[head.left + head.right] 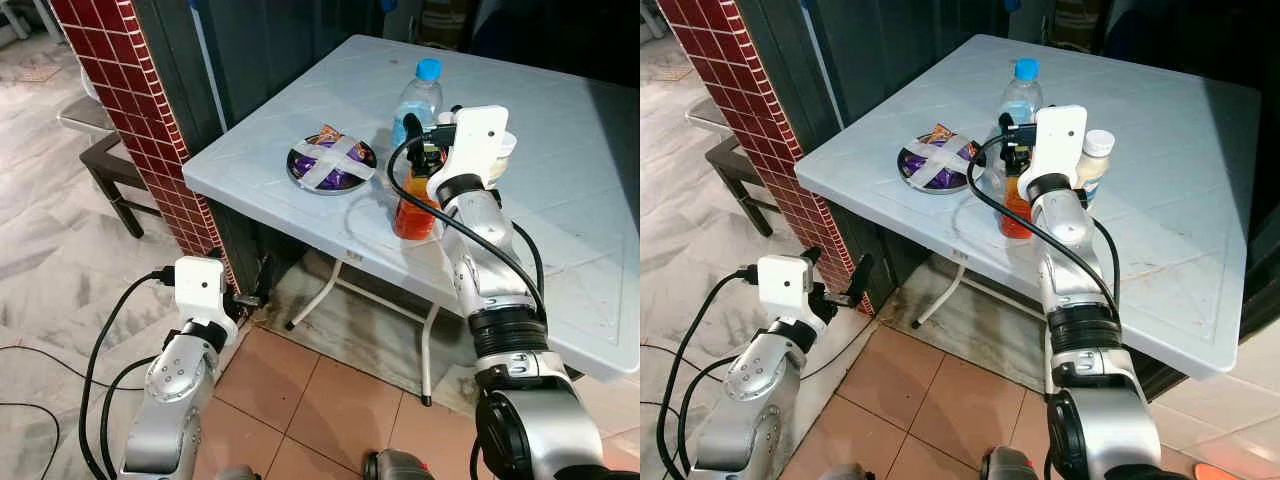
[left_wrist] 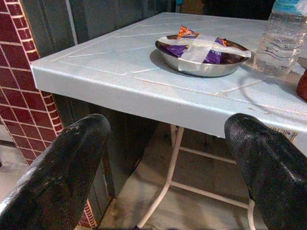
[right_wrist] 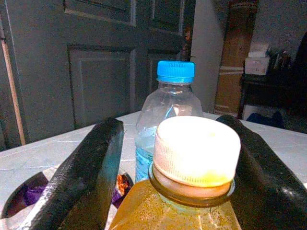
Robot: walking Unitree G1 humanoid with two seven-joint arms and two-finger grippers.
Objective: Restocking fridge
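An orange juice bottle (image 1: 413, 210) with a white cap (image 3: 196, 151) stands near the front edge of the white plastic table (image 1: 560, 200). My right gripper (image 1: 418, 138) is open at its top, one black finger (image 3: 81, 177) on each side of the cap and neck. A clear water bottle (image 1: 420, 100) with a blue cap stands just behind it. A cream bottle (image 1: 1095, 160) with a white cap sits beside my right wrist. My left gripper (image 1: 835, 280) hangs open and holds nothing, by the table's near-left corner.
A steel bowl (image 1: 331, 160) of snack packets, taped over, sits to the left of the bottles. A red brick pillar (image 1: 140, 110) and a dark stool (image 1: 105, 160) stand on the left. White table legs (image 1: 335, 285) and my arms' cables are over the tiled floor.
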